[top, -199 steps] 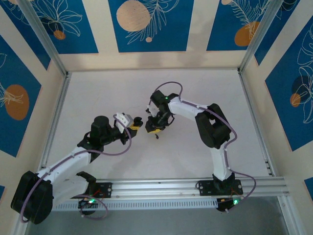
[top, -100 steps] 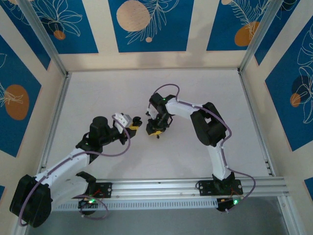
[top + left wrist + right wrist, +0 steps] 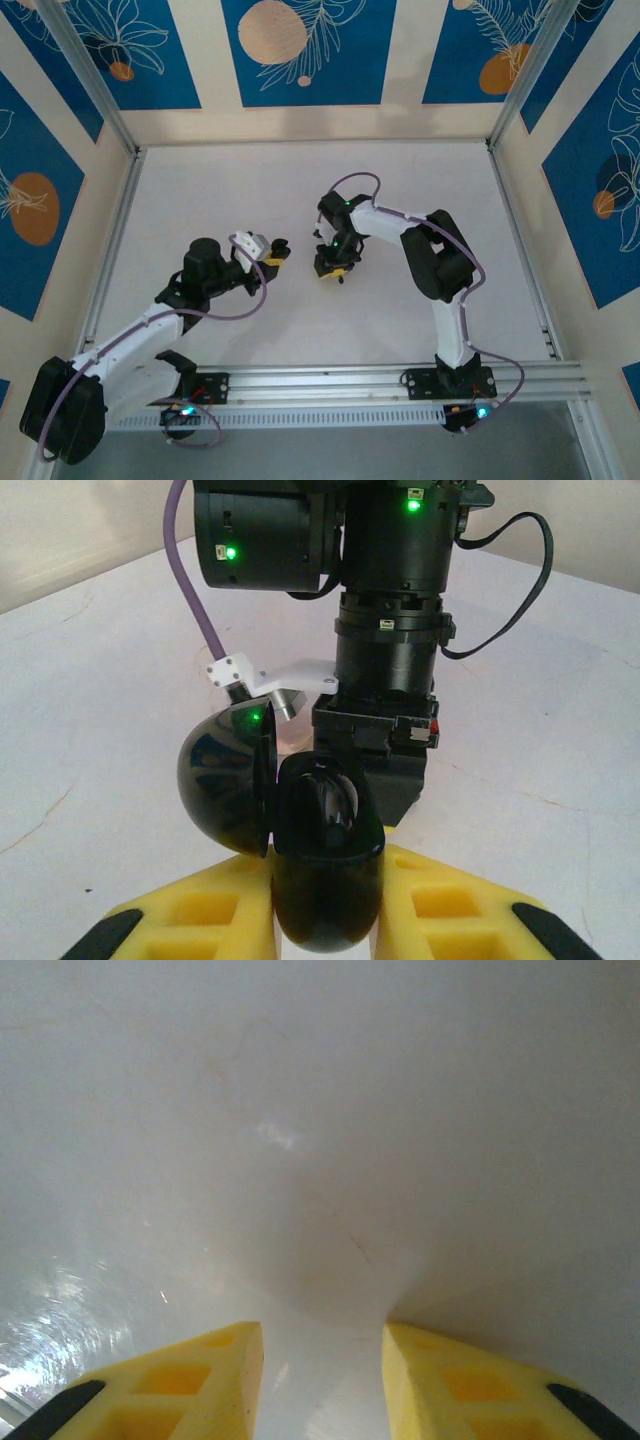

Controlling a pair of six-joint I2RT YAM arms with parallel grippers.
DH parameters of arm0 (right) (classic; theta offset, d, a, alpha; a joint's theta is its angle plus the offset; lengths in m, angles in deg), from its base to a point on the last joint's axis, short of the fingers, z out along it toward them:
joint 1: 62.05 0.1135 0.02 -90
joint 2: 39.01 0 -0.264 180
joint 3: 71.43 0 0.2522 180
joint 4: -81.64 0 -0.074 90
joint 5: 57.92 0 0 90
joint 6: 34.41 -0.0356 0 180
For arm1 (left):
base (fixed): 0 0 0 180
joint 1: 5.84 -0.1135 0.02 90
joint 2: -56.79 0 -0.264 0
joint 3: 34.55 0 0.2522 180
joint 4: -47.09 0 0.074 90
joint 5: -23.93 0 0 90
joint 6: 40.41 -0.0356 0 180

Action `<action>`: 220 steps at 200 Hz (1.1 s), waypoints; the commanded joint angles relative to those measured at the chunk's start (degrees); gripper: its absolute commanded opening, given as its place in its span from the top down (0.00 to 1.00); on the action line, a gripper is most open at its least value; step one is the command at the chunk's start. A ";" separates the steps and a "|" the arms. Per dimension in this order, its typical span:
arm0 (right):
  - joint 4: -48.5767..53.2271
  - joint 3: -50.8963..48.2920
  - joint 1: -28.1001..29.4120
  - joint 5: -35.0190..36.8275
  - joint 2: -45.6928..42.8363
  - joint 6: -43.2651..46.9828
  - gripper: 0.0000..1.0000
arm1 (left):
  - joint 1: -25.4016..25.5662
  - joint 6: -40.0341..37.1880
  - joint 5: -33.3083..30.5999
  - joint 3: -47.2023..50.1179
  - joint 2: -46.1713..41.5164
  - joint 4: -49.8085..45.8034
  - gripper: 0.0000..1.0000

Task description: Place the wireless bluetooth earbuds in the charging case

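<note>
Currently the left gripper (image 3: 325, 925) pinches the charging case (image 3: 325, 870) between its yellow moulded fingers (image 3: 195, 920), which have square recesses and black tips.

Case: glossy black, smooth and rounded. The cup sits between the pads. The domed lid (image 3: 222, 780) is hinged open to the left, with a green light reflected at its edge. The cup interior is dark and mirror-like, so I cannot tell whether any earbuds sit inside.

Location: near the middle of the white table (image 3: 200, 200), whose surface is faintly scuffed.

Right gripper (image 3: 322, 1335): just right of the case and pointing down. Its yellow fingers are slightly parted, with bare table between them.
</note>
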 commanded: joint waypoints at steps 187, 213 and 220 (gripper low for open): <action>5.33 -6.31 -1.72 5.59 -5.88 -8.66 0.65 | -0.55 0.08 0.63 0.40 -1.50 -0.52 0.76; 5.65 -5.97 -1.82 6.51 -4.96 -8.47 0.66 | -0.55 0.11 0.58 0.43 -1.63 -0.78 0.76; 5.93 -6.01 -1.76 6.86 -4.77 -8.37 0.66 | -0.58 0.04 0.47 0.41 -1.63 -0.79 0.76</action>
